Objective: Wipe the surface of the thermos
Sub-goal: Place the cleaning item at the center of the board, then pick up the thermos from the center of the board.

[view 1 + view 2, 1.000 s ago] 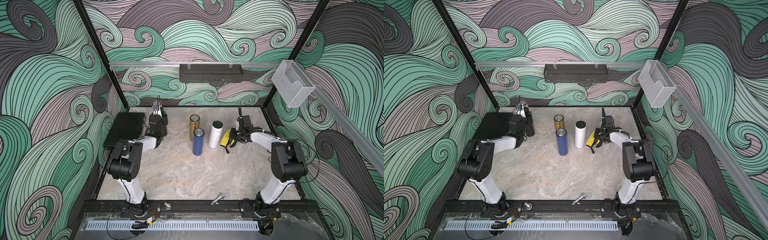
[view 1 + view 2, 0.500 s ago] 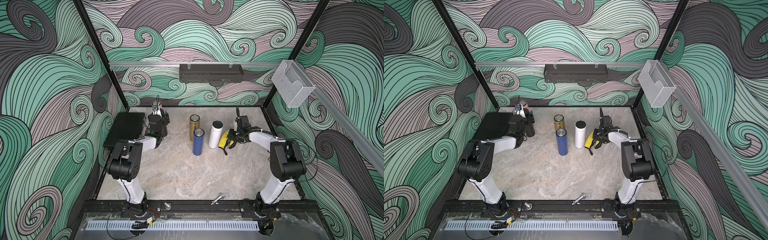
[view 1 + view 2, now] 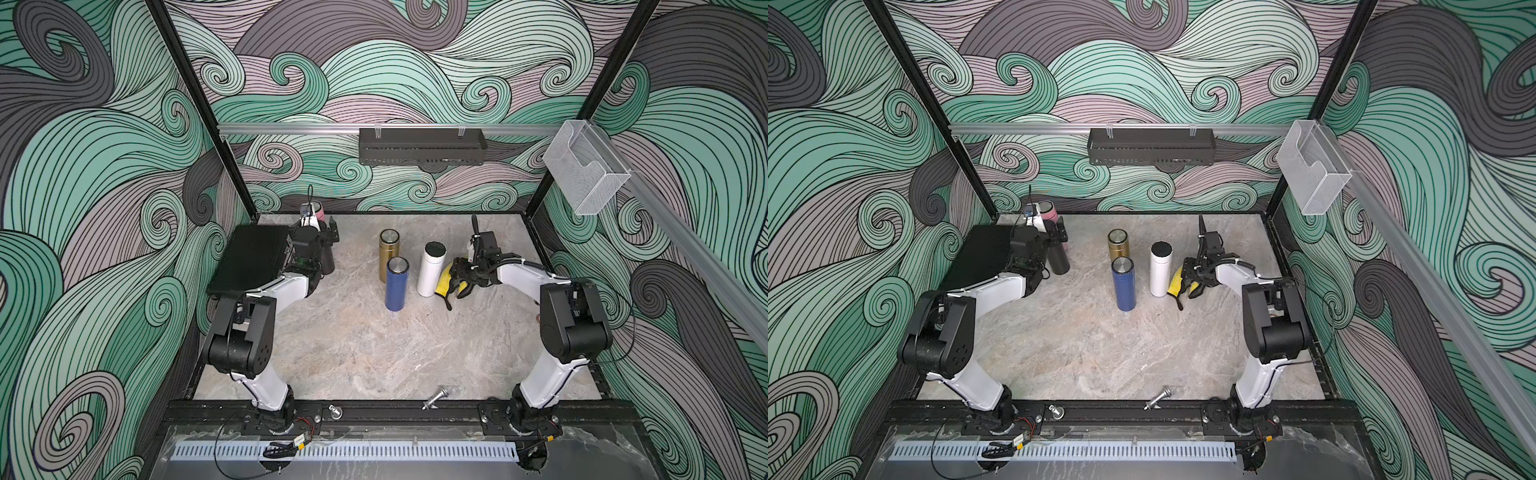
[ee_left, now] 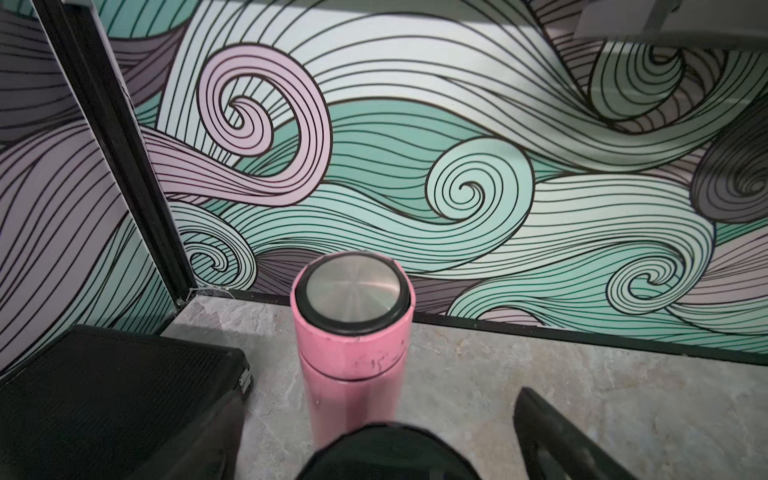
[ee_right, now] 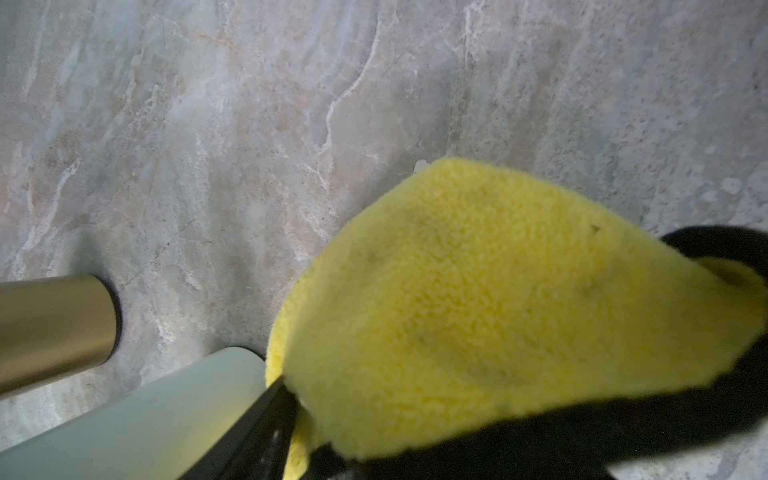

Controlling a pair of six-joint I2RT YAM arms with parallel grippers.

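Observation:
Five thermoses stand at the back of the table. A black thermos [image 3: 328, 258] stands upright at the back left, and my left gripper [image 3: 322, 235] is open around its top, fingers [image 4: 552, 436] clear of the lid [image 4: 386, 453]. A pink thermos [image 4: 353, 332] stands just behind it. Gold [image 3: 388, 255], blue [image 3: 397, 282] and white [image 3: 430, 270] thermoses stand in the middle. A yellow cloth [image 3: 444, 282] with a black backing leans at the white thermos's foot. My right gripper [image 3: 457, 279] stands open over it, and the cloth [image 5: 478, 291] hides all but one finger [image 5: 253, 419].
A black case [image 3: 253, 257] lies along the left wall beside my left arm. A loose metal bolt [image 3: 436, 398] sits at the table's front edge. A black shelf [image 3: 422, 145] and a clear holder [image 3: 582, 170] hang on the walls above.
Both grippers have opened. The left one let go of the black thermos, which stays upright. The right one loosened on the yellow cloth beside the white thermos.

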